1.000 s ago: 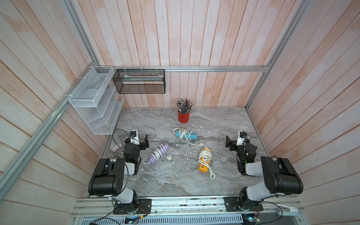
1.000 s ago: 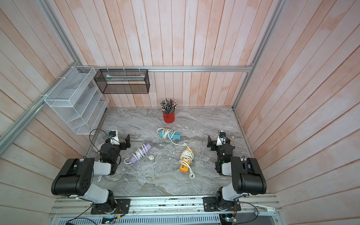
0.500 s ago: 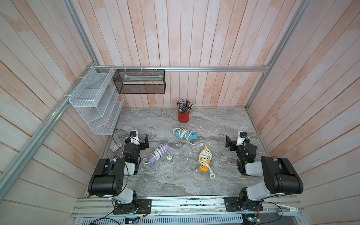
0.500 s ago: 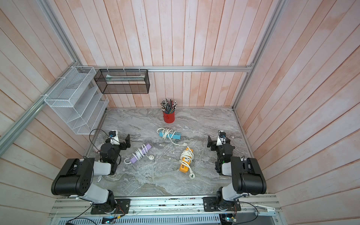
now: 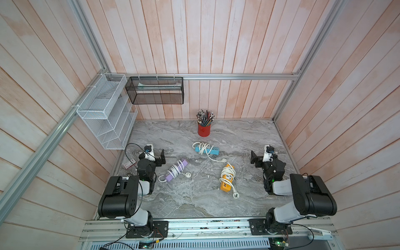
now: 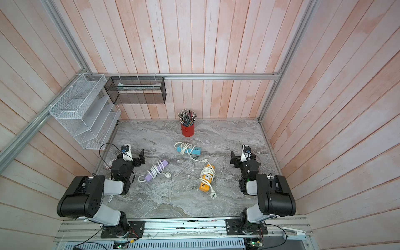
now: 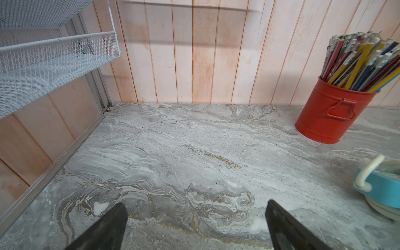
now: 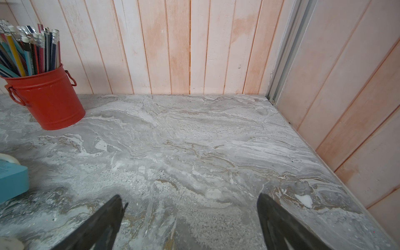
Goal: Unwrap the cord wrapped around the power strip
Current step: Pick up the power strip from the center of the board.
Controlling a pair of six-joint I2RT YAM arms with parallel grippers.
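Left gripper (image 7: 195, 203) and right gripper (image 8: 190, 195) gape above veined marble tabletop (image 7: 194, 140).

Both top views look steeply down from high above the front rail (image 5: 194, 226), facing the back wall (image 5: 205, 54), and share the whole worktop (image 5: 194, 201). Each wrist view sits low and close over the worktop, looking toward the back wall. Both catch the red cup (image 7: 329, 116) and one end of the blue strip (image 7: 385, 192).
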